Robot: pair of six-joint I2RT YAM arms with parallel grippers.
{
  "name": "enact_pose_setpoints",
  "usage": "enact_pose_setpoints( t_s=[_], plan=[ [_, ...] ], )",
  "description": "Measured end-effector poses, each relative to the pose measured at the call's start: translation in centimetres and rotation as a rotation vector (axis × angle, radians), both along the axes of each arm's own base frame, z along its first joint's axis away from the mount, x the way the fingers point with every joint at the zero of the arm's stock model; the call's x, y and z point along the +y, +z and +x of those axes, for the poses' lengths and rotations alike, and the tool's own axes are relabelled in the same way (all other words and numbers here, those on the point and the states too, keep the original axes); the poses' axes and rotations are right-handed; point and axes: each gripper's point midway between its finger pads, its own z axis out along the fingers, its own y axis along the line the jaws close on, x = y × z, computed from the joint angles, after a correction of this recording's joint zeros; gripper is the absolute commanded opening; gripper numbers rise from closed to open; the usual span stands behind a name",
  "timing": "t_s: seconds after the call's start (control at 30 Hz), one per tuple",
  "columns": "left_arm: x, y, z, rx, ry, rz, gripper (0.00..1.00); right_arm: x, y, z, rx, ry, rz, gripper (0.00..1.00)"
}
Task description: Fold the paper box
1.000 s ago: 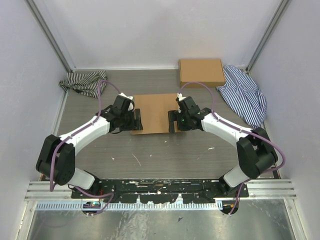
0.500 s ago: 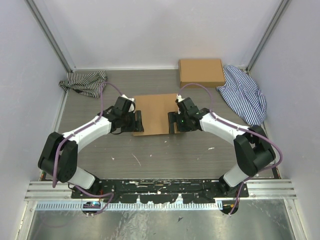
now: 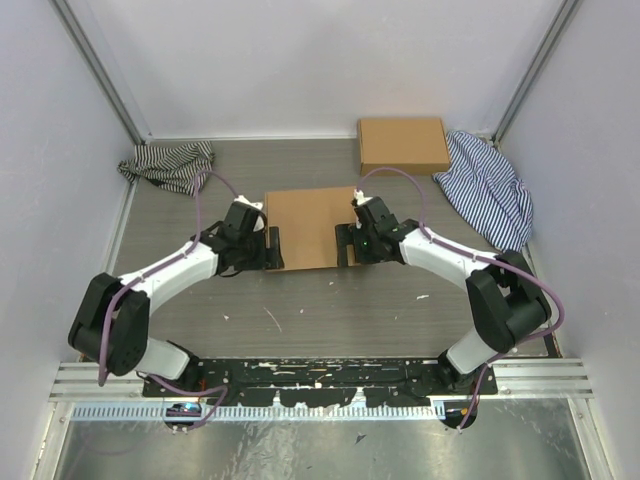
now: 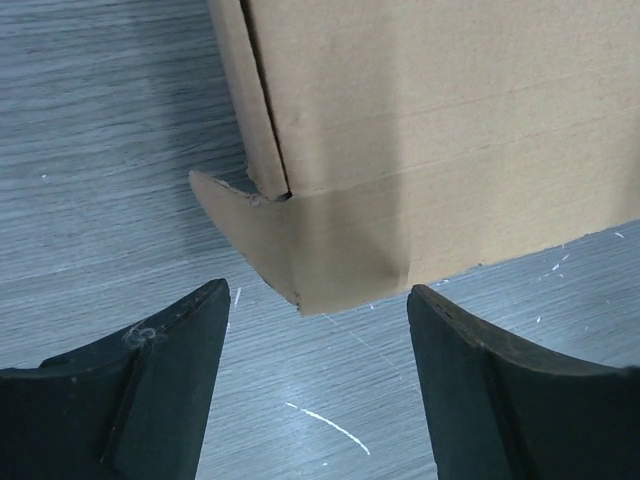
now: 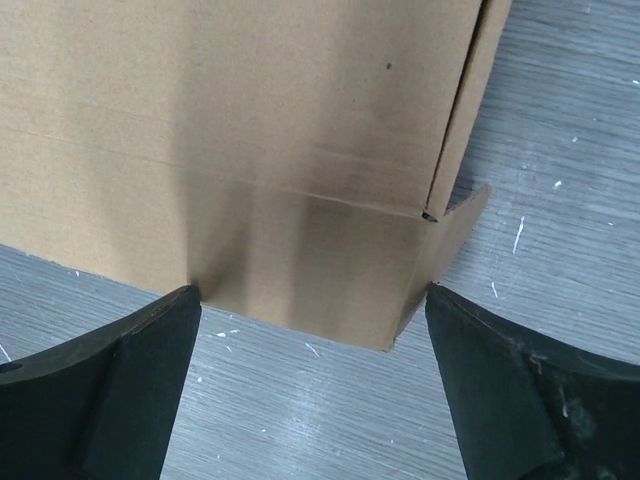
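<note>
Risking a Skewed Box or a Crushed Corner

Working on the grey wood-grain table (image 3: 330, 300), with the flat brown cardboard paper box (image 3: 305, 228) lying closed at its middle. Flanked at the near corners by the black left gripper (image 3: 273, 248) and black right gripper (image 3: 344, 244), both spread wide, pinching nothing. Could slide or twist the box if pressed unevenly. Might crumple the small corner tabs (image 4: 240, 225), sticking outward untucked, if closed carelessly.

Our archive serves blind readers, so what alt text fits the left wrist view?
A corner of the brown paper box, with a small flap sticking out sideways, lies on the grey table, framed by the two black fingers of the open left gripper.
</note>
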Motion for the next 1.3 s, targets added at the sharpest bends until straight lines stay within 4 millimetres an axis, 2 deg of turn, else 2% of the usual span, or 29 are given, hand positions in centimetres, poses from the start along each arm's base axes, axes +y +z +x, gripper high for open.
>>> enact_pose_setpoints(
  t_s=[0.23,0.53,0.83,1.03,1.3],
  plan=[
    [0.7,0.0,0.1,-0.087,0.028,-0.018,0.84,0.4,0.0,0.5,-0.023,0.021,0.030,1.00],
    [0.2,0.4,1.4,-0.187,0.052,-0.077,0.87,-0.1,-0.2,0.6,-0.042,0.009,0.039,1.00],
    [-0.5,1.3,2.5,-0.251,0.051,-0.115,0.85,0.1,0.5,1.1,-0.082,0.025,0.065,1.00],
    [-0.7,0.9,2.1,-0.224,0.036,-0.119,0.84,0.6,0.7,0.9,-0.075,0.045,0.090,1.00],
    [-0.7,0.4,1.3,-0.186,0.026,-0.119,0.81,1.3,0.7,0.3,-0.051,0.073,0.121,0.91]
  ],
)
